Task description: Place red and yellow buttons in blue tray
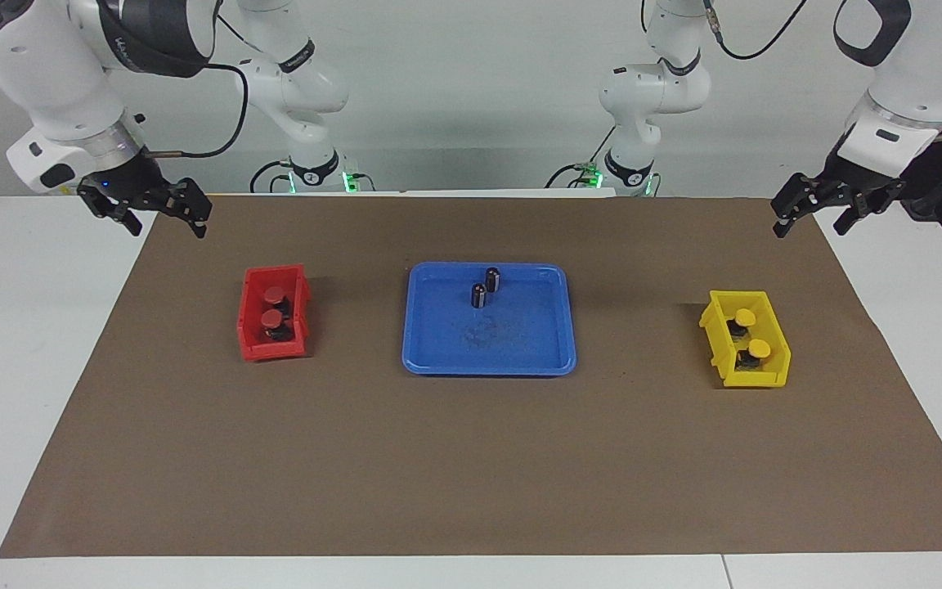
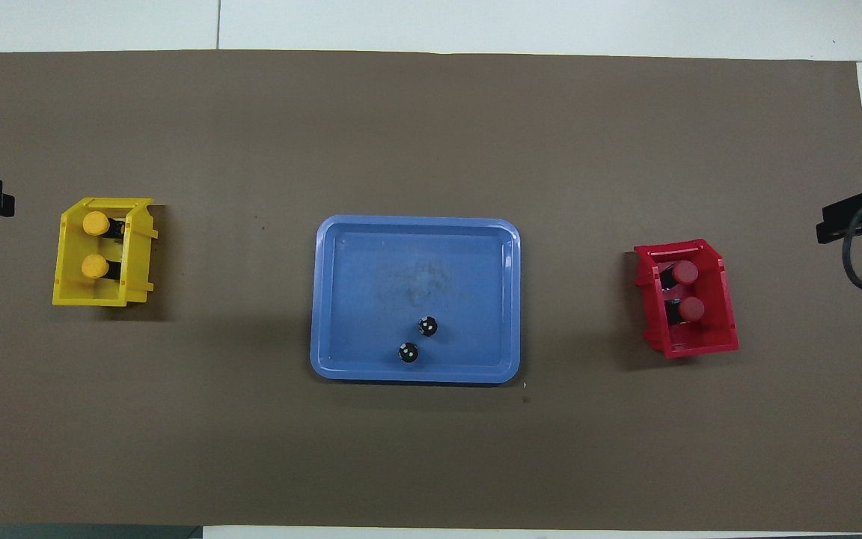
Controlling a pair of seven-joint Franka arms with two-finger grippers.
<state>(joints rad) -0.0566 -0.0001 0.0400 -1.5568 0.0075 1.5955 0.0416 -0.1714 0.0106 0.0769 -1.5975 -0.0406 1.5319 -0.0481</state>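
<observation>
1. I see the blue tray (image 1: 489, 356) in the middle of the brown mat (image 1: 471, 458), holding two dark cylinders (image 1: 485, 287) upright at its edge nearer to the robots.
2. The two red buttons (image 1: 274, 307) lie in the red bin (image 1: 273, 350), toward the right arm's end.
3. The two yellow buttons (image 1: 751, 332) lie in the yellow bin (image 1: 745, 375), toward the left arm's end.
4. The right gripper (image 1: 162, 222) waits over the mat's side edge, beyond the red bin, fingers apart, empty.
5. The left gripper (image 1: 811, 222) waits by the opposite side edge, beyond the yellow bin, fingers apart, empty.
</observation>
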